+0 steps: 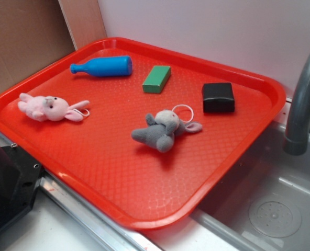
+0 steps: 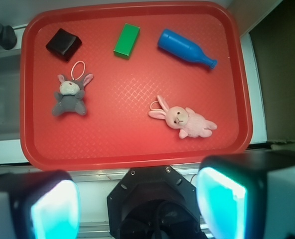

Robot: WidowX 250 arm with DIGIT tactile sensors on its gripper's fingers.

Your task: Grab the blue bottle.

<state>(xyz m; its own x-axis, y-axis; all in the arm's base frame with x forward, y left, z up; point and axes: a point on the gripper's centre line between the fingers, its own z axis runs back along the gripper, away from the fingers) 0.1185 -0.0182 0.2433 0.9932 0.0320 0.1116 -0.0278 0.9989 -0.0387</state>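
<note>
Blue bottle (image 2: pixel 186 47) lying on its side at the far end of the red tray (image 2: pixel 137 154), ahead of the gripper (image 2: pixel 137 199) and off to its right, neck aimed further right. Green block (image 2: pixel 126 40) just left of it, black box (image 2: pixel 64 44) further left again. Closer in, pink bunny (image 2: pixel 184 119) ahead-right, grey bunny (image 2: pixel 71 96) ahead-left. Gripper hanging back off the tray's near edge, fingers (image 2: pixel 222 199) spread wide, gripping nothing. Nothing touching the bottle.
</note>
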